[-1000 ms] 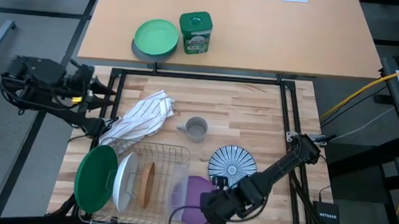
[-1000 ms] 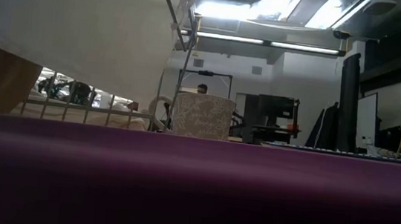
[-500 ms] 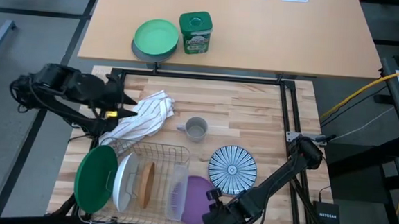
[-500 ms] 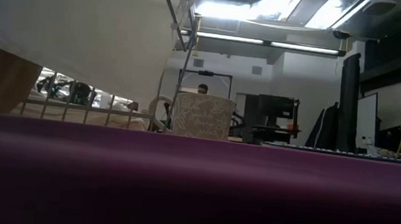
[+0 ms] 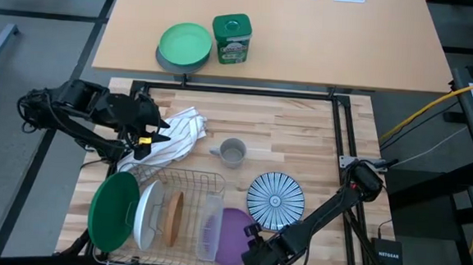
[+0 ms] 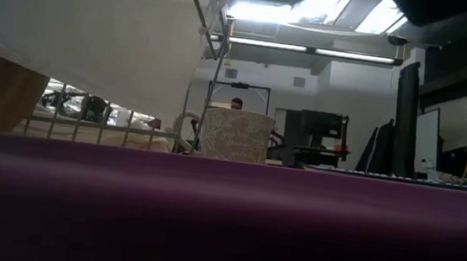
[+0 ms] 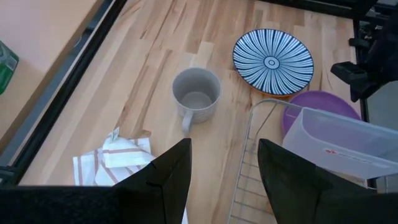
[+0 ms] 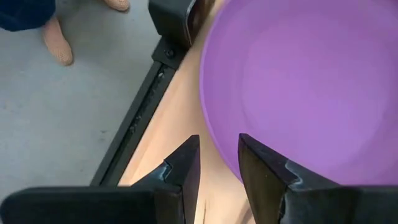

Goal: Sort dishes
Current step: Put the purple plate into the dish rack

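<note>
In the wire rack (image 5: 185, 197) the dark green plate (image 5: 114, 210), the white plate (image 5: 148, 213) and the brown plate (image 5: 174, 217) stand on edge. The purple plate (image 5: 232, 231) lies flat beside the rack. The blue-and-white striped plate (image 5: 275, 201) rests on an orange plate (image 7: 281, 94). My right gripper (image 8: 217, 163) is open at the purple plate's near rim (image 8: 214, 134), one finger over the plate and one over the table; I cannot tell whether it touches. My left gripper (image 7: 224, 168) hovers open above the striped towel (image 5: 174, 137).
A grey mug (image 5: 233, 153) stands mid-table. A clear plastic container (image 5: 208, 225) sits at the rack's right end. A light green plate on a grey bowl (image 5: 184, 45) and a green tin (image 5: 231, 38) stand on the far table. A black frame (image 8: 174, 22) borders the near edge.
My left gripper has moved toward the table's right edge, from beside the frame to above the striped towel. My right gripper has sunk and rolled, shifting toward the near edge at the purple plate's rim. No dish has moved.
</note>
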